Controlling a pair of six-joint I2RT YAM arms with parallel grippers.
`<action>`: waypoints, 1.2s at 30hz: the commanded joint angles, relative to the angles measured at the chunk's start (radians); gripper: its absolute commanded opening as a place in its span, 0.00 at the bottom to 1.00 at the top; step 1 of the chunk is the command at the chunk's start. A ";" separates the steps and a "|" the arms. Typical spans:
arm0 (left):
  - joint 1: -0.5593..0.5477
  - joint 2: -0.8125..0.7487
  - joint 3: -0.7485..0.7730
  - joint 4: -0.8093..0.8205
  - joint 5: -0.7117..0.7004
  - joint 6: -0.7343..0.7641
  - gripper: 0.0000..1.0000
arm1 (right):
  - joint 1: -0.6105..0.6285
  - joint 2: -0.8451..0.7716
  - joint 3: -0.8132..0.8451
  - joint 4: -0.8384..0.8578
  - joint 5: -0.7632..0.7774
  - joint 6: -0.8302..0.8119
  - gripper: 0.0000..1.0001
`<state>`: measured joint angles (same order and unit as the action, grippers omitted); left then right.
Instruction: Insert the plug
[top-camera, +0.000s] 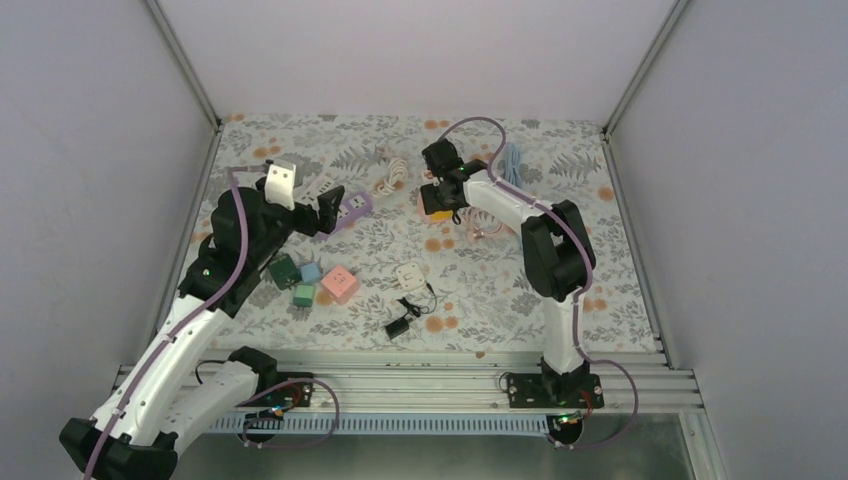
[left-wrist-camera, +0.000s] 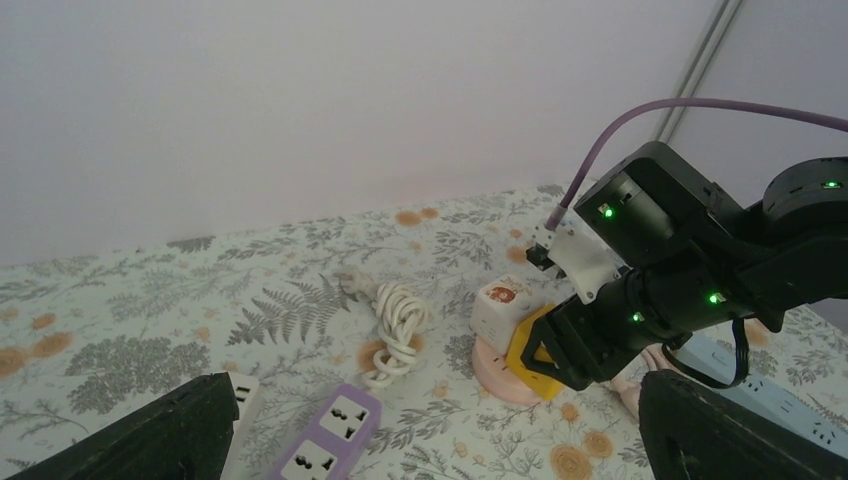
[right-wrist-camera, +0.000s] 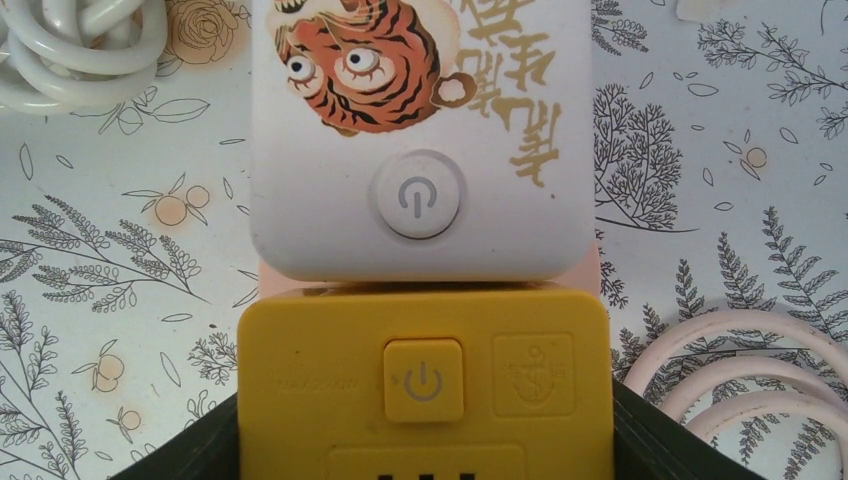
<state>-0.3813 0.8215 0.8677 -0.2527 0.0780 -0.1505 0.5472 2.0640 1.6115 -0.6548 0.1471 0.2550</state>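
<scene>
Top view: the right hand (top-camera: 440, 197) is out at the far middle of the floral-print table (top-camera: 490, 300), clamped on a yellow square plastic plug block (top-camera: 436, 211), and the left hand (top-camera: 330, 210) hangs by a purple plastic power strip (top-camera: 356, 206). Left wrist view: the left hand's fingers (left-wrist-camera: 150, 440) are spread fully apart with nothing between them. Right wrist view: the yellow block sits gripped on both sides, its far edge touching a white plastic cube socket with a tiger picture (right-wrist-camera: 420, 140).

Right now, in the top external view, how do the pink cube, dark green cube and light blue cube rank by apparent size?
1. Pink cube
2. Dark green cube, only slightly smaller
3. Light blue cube
</scene>
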 joint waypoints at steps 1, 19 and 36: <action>0.006 -0.025 0.027 -0.035 -0.010 -0.020 1.00 | -0.012 0.030 -0.008 -0.017 -0.013 -0.024 0.64; 0.008 -0.179 0.016 -0.070 -0.068 0.017 1.00 | -0.080 -0.487 -0.344 0.160 0.192 0.293 0.99; 0.055 -0.146 -0.020 -0.029 0.125 0.009 1.00 | -0.448 -0.632 -0.736 0.247 -0.031 0.442 1.00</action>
<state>-0.3336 0.6682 0.8730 -0.3157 0.1486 -0.1394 0.1474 1.4288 0.9215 -0.4667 0.2028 0.7219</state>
